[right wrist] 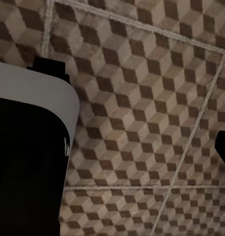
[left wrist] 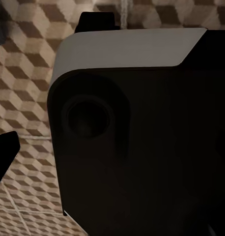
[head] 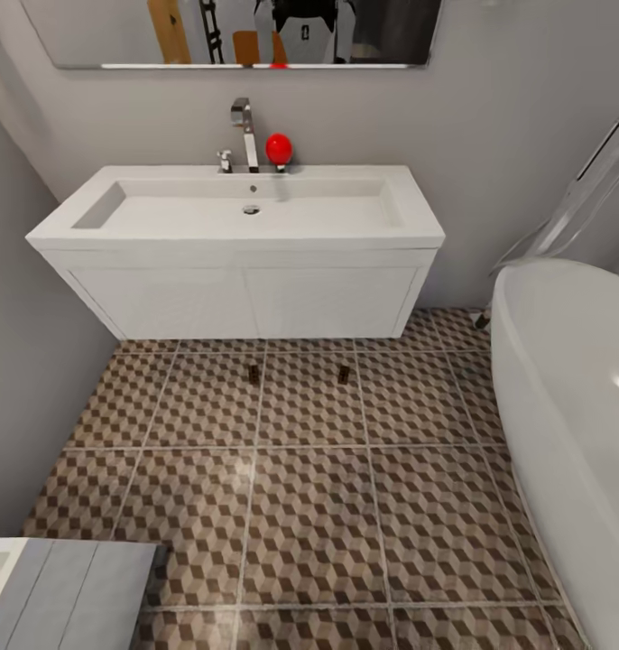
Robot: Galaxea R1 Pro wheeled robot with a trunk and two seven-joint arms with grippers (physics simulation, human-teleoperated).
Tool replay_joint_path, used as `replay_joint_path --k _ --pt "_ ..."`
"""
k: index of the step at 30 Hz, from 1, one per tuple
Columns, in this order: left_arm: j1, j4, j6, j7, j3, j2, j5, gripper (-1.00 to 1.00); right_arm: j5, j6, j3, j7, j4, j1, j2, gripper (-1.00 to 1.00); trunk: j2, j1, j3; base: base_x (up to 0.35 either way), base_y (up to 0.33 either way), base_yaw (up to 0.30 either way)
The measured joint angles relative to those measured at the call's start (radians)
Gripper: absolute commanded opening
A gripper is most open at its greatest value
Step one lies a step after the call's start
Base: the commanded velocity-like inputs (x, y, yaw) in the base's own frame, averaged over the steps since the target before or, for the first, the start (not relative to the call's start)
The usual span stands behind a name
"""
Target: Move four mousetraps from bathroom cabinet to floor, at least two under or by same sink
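Two mousetraps on floor before sink.

Lying well apart on the patterned floor (head: 309,506), near its back edge just in front of the sink (head: 246,212) vanity: one mousetrap (head: 254,374), another (head: 343,374). Red ball (head: 279,147) beside the tap (head: 244,131); bathtub (head: 571,406) at right. Cannot tell either hand's opening from the wrist views: dark housing over tiles.

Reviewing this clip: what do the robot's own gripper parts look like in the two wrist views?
In the left wrist view, a bulky black housing with a light grey top panel and a round recessed dimple; black finger tips poke out at the edges. In the right wrist view, the same black body with a grey rounded cap. No cables or markings are legible.
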Motion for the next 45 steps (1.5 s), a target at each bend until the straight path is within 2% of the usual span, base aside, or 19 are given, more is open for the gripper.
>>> replay_joint_path --k 28,45 --pt "0.000 0.019 -0.002 0.000 0.001 0.002 0.000 1.00 0.001 0.001 0.000 0.004 0.000 0.007 0.002 1.00 0.000 0.000 0.024 0.000 0.000 -0.255" --pt "0.000 0.018 -0.002 0.000 0.001 0.002 0.000 1.00 0.001 0.001 0.000 0.066 0.000 0.009 0.000 1.00 0.000 0.000 0.039 0.000 0.000 -0.255"
